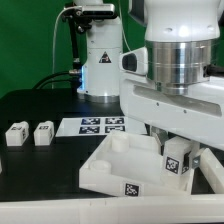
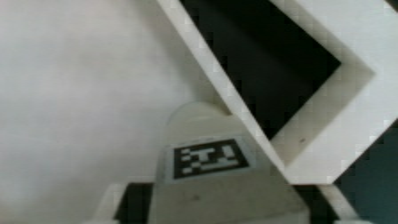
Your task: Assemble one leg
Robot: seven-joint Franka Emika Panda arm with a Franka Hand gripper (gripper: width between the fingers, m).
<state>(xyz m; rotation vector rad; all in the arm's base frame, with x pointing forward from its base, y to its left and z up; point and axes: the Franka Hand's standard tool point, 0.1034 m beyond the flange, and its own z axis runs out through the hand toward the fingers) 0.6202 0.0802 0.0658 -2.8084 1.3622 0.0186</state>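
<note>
My gripper (image 1: 171,146) is letting go of a leg (image 1: 177,162), a chunky white block with a black-and-white tag, in the near right corner of the large white square piece (image 1: 112,168). In the wrist view the leg (image 2: 214,150) sits between the two fingers (image 2: 121,206), tag facing the camera, at the square piece's inner floor (image 2: 89,100) and next to its raised rim (image 2: 240,80). I cannot tell whether the leg touches the piece. Two more legs (image 1: 15,133) (image 1: 43,132) lie on the black table at the exterior view's left.
The marker board (image 1: 100,125) lies flat behind the square piece. The robot's base (image 1: 100,60) stands at the back, in front of a green backdrop. The arm's wrist (image 1: 180,60) fills the exterior view's upper right and hides what is behind it.
</note>
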